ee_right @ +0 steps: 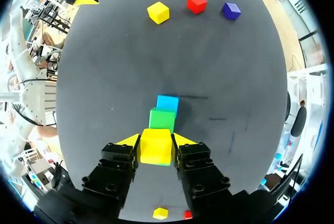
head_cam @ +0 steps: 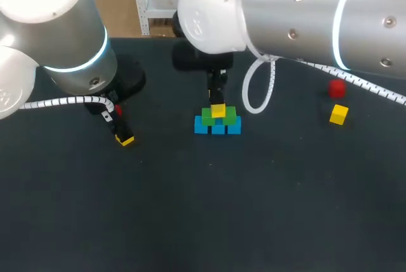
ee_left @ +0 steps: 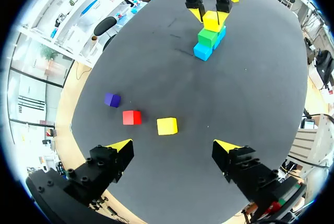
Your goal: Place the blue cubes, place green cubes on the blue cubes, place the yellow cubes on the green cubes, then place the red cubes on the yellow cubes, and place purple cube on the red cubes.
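So your right claw [ee_right: 156,141] is clamped on the top yellow cube [ee_right: 155,150], with a finger pressed to each side of it. That cube sits on the green cubes [head_cam: 219,118]. Those sit on the row of blue cubes [head_cam: 217,127], all around the middle of the table [head_cam: 203,221]. From the right wrist you only see one green and one blue cube, lined up ahead of the claw.

Your left claw [ee_left: 173,145] is spread wide and grasping nothing, hanging over the table on your left side. Just ahead of it, roughly in line with the gap between its fingers, lies the near yellow cube [ee_left: 167,126]. The near red cube [ee_left: 132,117] is just beside that, and the purple cube [ee_left: 111,99] is a bit further out. The three lie in a loose row, none of them touching.

Over on your right side, well apart from the blue cubes, you've got the far red cube [head_cam: 337,88] and the far yellow cube [head_cam: 339,114]. They're near each other but not touching.
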Available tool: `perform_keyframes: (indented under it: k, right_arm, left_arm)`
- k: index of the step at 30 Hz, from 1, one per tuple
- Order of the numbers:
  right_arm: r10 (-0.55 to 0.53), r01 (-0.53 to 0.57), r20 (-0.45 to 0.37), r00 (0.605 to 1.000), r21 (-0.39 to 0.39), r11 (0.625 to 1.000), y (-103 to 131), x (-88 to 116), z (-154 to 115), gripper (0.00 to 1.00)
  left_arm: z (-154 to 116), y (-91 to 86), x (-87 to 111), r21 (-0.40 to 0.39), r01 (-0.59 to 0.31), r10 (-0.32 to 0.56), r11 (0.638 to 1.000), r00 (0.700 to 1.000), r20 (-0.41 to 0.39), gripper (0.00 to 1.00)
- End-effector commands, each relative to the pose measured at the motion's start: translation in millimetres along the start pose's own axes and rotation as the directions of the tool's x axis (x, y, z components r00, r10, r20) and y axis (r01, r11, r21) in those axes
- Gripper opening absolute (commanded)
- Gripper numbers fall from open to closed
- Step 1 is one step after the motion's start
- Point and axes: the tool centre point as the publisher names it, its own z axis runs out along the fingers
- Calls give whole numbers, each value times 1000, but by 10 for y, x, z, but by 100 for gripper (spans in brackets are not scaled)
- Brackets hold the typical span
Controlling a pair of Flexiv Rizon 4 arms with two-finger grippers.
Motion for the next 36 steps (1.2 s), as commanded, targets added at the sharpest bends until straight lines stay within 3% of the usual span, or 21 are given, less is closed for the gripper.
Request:
perform_keyframes:
  k: [1, 23, 25, 26, 27, 36]
  right_arm:
    - [3, -3, 10, 1000, 12, 1000, 52, 50, 15, 0]
    - [-9, 9, 10, 1000, 7, 1000, 37, 13, 43, 0]
    - [-12, 12, 9, 1000, 6, 1000, 40, 10, 48, 26]
    - [-12, 12, 8, 1000, 5, 1000, 41, 10, 49, 46]
    - [-14, 14, 8, 1000, 2, 1000, 41, 9, 50, 100]
    - [-10, 10, 18, 1000, 2, 1000, 43, 20, 36, 100]
  left_arm:
    - [2, 16, -1, 5, -2, 2, 1000, 1000, 0, 100]
    - [2, 16, -1, 5, -2, 2, 1000, 1000, 0, 100]
    - [2, 16, -1, 5, -2, 2, 1000, 1000, 0, 100]
    - [2, 16, -1, 5, -2, 2, 1000, 1000, 0, 100]
    - [2, 16, -1, 5, -2, 2, 1000, 1000, 0, 100]
    - [2, 16, -1, 5, -2, 2, 1000, 1000, 0, 100]
